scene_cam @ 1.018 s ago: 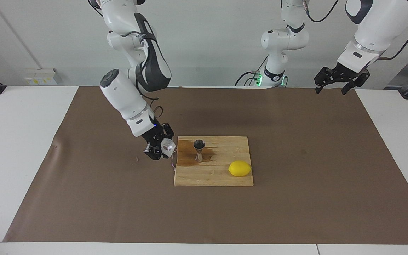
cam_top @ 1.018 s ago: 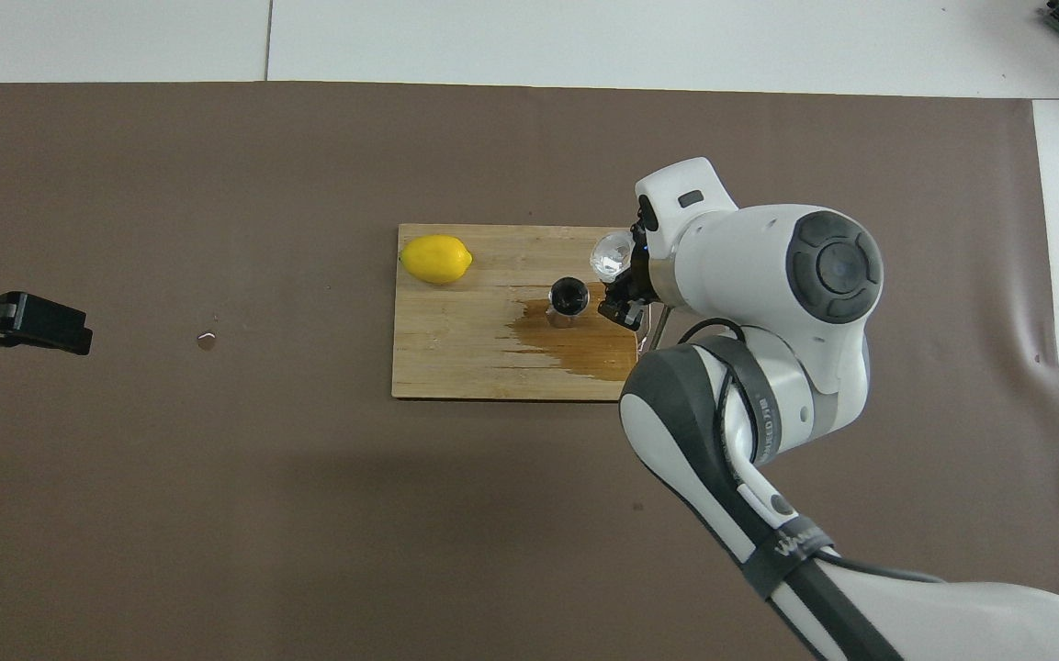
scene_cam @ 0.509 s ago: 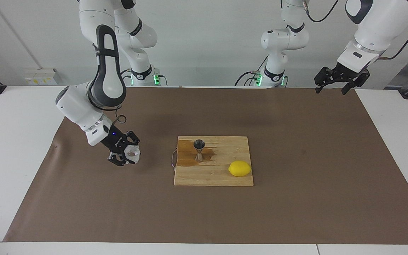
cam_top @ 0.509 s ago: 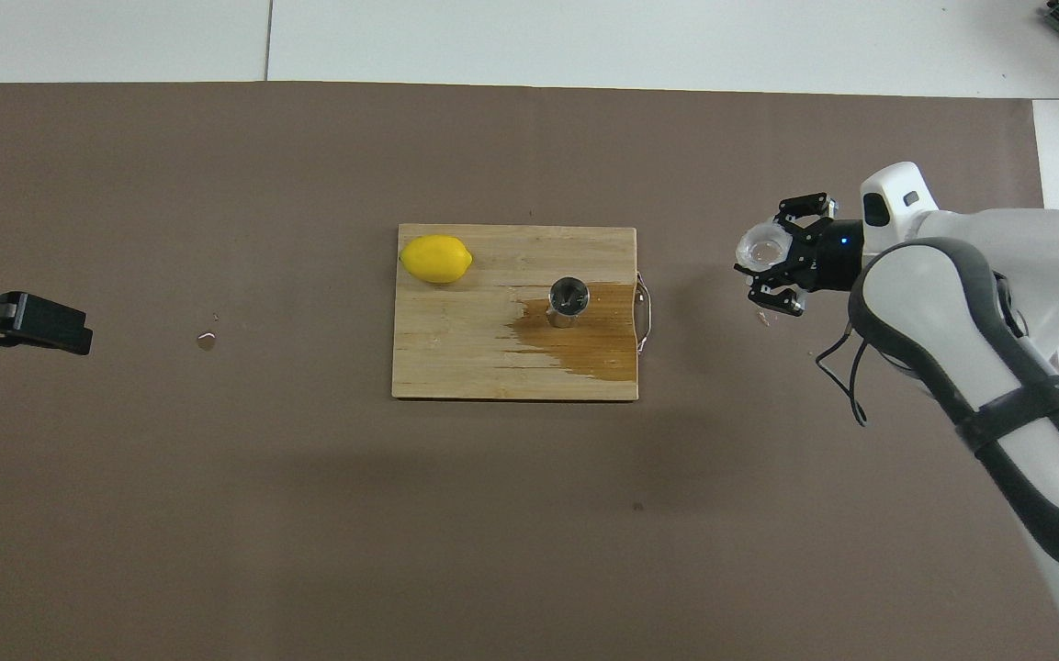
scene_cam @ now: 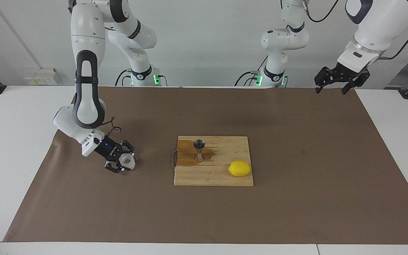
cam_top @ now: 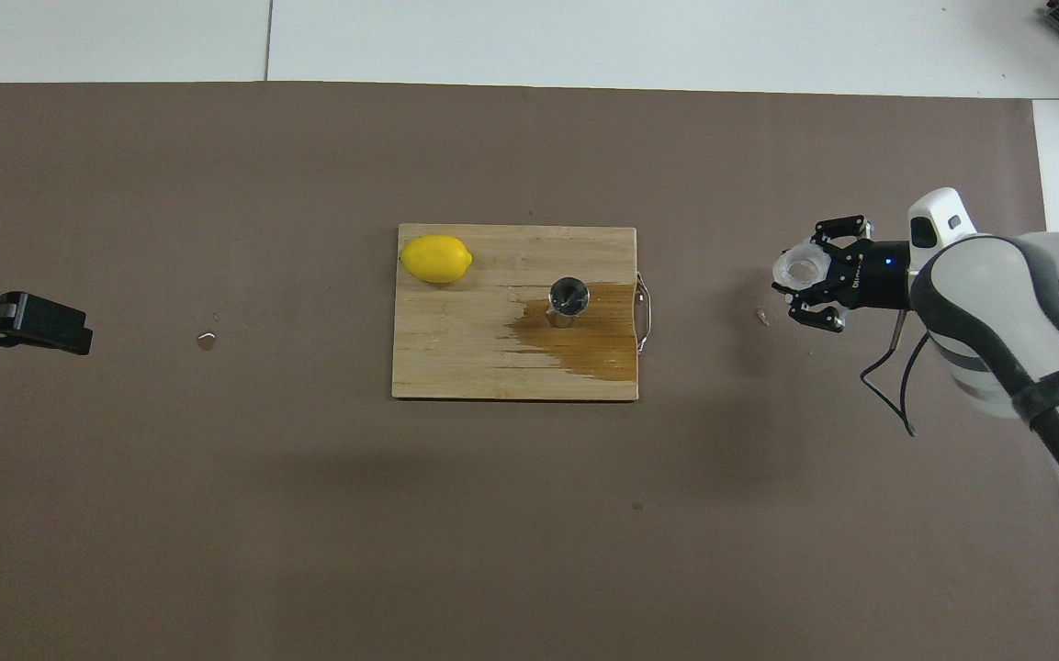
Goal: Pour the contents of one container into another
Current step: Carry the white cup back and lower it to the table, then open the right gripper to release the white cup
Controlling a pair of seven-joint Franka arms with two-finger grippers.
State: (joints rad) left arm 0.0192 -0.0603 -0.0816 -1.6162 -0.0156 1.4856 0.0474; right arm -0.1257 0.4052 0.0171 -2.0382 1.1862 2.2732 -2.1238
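Taking the cutting board point(scene_cam: 213, 161) as the marker and reading the facing view from its left: the right gripper point(scene_cam: 121, 163) hangs low over the brown mat, well out from the board's handle end toward the right arm's end of the table, clenched on the tumbler point(scene_cam: 127, 161). The tumbler is small, clear and whitish with a bumpy wall, and appears tipped a little, its mouth turned partly toward the board. On the board stands the jigger point(scene_cam: 199, 150), upright, shiny steel and pinched at the waist, near the handle end, in a dark wet stain on the wood (a spill, I'd guess). A lemon point(scene_cam: 239, 168) lies at the board's other end. So the jigger lies straight along the board's long axis from the tumbler, and the right arm is much the nearer. The left gripper point(scene_cam: 335, 85), released and empty, waits high over the mat's edge at its own end.
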